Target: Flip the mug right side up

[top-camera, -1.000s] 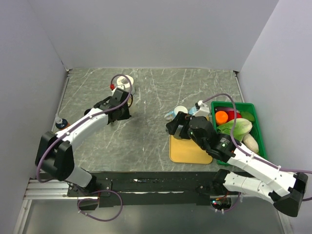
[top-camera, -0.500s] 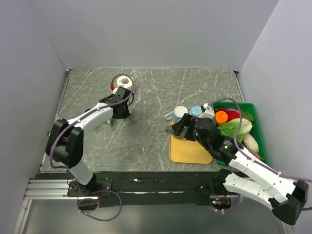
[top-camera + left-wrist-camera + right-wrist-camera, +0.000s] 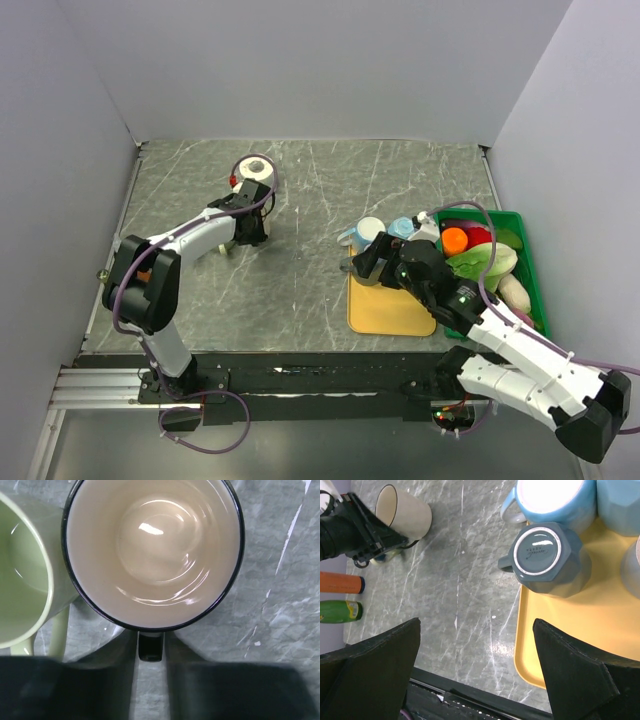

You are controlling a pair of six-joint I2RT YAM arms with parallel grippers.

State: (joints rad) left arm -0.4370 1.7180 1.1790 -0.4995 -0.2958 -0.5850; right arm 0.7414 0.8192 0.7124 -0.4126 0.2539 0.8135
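Note:
A dark teal mug (image 3: 547,557) stands upside down, base up, on the left edge of a yellow tray (image 3: 580,645); in the top view my right arm hides it. My right gripper (image 3: 480,680) is open and empty, hovering above the tray's left edge, right over that mug; it also shows in the top view (image 3: 372,262). A cream mug with a black rim (image 3: 155,550) stands upright at the far left (image 3: 256,170). My left gripper (image 3: 150,647) is opening around its handle.
A pale green mug (image 3: 20,580) stands against the cream mug. Two light blue mugs (image 3: 555,497) (image 3: 620,502) sit behind the teal one. A green basket (image 3: 530,270) of vegetables is at the right. An orange bottle (image 3: 340,582) and a green bottle (image 3: 337,611) stand at the left edge.
My left arm's elbow has swung away from the left wall while its gripper stayed at the cream mug. My right gripper has shifted slightly to the right.

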